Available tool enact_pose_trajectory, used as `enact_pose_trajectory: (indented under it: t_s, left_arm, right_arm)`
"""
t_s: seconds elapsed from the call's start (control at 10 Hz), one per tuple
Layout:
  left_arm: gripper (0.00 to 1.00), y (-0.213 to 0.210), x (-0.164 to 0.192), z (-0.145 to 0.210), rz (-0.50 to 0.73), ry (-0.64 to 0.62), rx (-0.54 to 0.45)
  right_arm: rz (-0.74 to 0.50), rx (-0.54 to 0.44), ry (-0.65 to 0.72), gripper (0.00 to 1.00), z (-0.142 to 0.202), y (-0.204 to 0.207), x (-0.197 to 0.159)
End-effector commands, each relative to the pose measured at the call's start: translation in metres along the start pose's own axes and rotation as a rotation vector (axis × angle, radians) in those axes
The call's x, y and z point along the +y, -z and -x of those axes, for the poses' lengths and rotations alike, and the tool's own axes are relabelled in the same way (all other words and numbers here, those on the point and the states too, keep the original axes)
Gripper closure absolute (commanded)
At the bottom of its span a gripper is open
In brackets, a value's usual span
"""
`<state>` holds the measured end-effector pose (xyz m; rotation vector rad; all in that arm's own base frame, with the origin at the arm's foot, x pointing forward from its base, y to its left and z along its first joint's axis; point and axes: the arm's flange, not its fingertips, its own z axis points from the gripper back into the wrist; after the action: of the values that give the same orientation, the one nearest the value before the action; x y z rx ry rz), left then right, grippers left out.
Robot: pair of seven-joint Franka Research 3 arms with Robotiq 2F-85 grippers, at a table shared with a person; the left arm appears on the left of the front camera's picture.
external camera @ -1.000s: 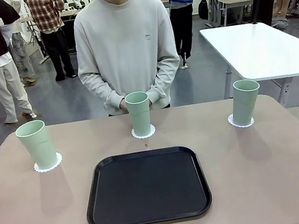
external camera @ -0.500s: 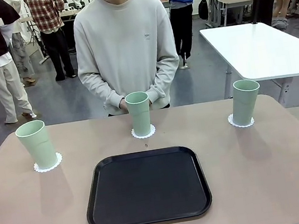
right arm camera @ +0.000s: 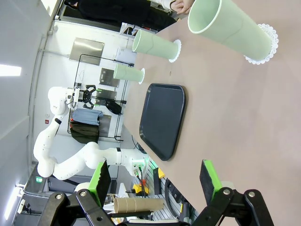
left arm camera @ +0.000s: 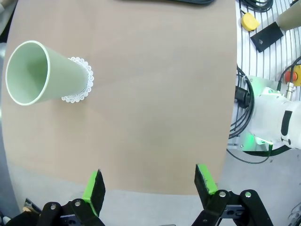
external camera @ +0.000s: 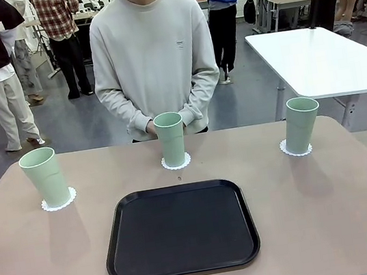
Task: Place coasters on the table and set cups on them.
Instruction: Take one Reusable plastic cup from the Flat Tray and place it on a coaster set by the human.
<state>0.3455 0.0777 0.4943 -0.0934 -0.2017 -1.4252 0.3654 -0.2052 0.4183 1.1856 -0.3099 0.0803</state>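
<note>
I see three cups (external camera: 170,138) standing upright on the table (external camera: 318,207), each on its own coaster (external camera: 60,201): one left, one middle, one right, behind the black tray (external camera: 180,229). My left gripper (left arm camera: 149,181) and right gripper (right arm camera: 155,176) both gape wide, holding nothing.

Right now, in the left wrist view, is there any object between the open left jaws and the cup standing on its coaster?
Nothing visible is in the way. Between the left gripper and the cup on its coaster lies only bare table.
</note>
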Motion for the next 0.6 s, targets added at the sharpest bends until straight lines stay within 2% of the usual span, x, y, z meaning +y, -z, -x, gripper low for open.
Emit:
enact_pose_trajectory:
  t_s: [0.0, 0.4, 0.5]
  left_arm:
    - [0.0, 0.002, 0.003, -0.002, -0.009, -0.021, 0.021]
    - [0.0, 0.0, 0.0, 0.0, 0.0, 0.0, -0.001]
    - [0.0, -0.002, -0.03, 0.001, -0.145, -0.331, 0.004]
  right_arm:
    - [0.002, -0.005, 0.009, 0.0, 0.0, 0.0, 0.001]
    - [0.002, -0.005, 0.009, 0.0, 0.0, 0.0, 0.001]
    - [0.002, -0.005, 0.009, 0.0, 0.0, 0.0, 0.001]
